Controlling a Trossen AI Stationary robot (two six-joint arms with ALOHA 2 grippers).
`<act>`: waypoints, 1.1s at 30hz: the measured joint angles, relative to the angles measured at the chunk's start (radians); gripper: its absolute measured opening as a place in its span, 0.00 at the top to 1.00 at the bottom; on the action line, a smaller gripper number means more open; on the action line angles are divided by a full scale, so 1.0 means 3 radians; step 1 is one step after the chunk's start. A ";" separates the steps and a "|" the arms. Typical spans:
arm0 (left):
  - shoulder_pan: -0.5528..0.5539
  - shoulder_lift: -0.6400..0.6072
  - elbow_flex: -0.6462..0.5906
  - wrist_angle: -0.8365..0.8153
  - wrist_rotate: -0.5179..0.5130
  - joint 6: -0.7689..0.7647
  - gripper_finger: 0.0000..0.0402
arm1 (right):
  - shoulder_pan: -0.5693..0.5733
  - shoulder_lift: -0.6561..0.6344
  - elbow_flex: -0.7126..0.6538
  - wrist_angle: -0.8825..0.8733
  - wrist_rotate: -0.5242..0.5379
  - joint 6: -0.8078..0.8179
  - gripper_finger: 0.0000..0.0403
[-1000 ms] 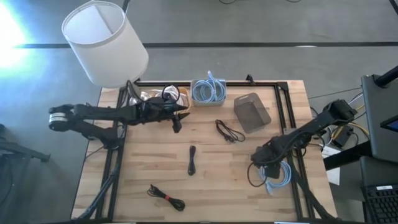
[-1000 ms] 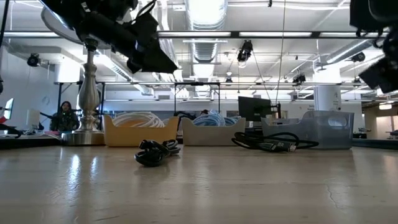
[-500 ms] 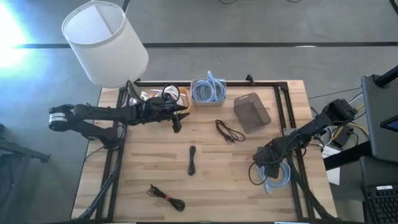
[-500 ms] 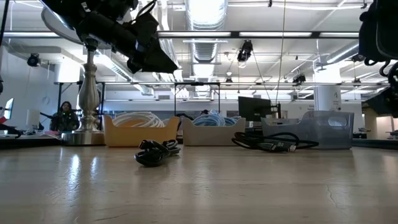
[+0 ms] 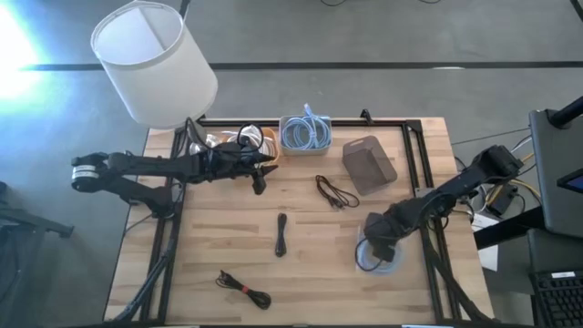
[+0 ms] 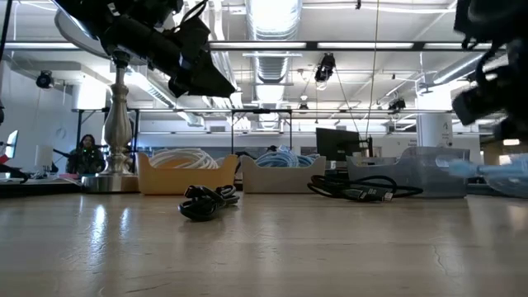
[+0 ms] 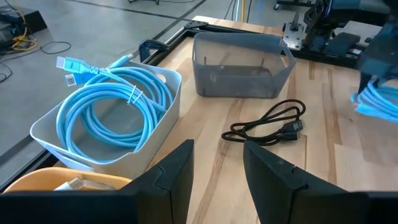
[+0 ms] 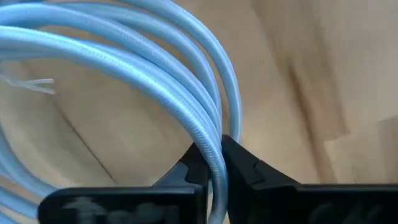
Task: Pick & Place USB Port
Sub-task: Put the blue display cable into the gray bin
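The right tool (image 5: 378,244) is pinched tight on a strand of the coiled light-blue round cable (image 5: 376,258), which hangs just off the wooden counter (image 5: 319,264), near the grey translucent plastic bin (image 5: 369,165), probably so it can be carried. Across from that bin, the left tool (image 7: 217,168) waits narrowly parted, holding nothing.

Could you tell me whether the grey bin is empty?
Empty: the left wrist view shows the grey bin with a bare floor inside.
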 joint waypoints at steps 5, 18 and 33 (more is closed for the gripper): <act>0.0000 0.0000 0.0000 0.0001 0.0000 0.0000 0.65 | 0.0005 -0.0004 0.0548 -0.0026 0.0381 -0.0019 0.96; 0.0000 0.0000 -0.0001 0.0002 0.0000 0.0022 0.65 | -0.0231 0.0007 0.1653 -0.0078 0.3662 -0.0537 0.97; 0.0000 0.0000 -0.0001 0.0002 0.0000 0.0024 0.65 | -0.2048 0.0045 0.1376 0.1705 0.3038 -0.1075 0.94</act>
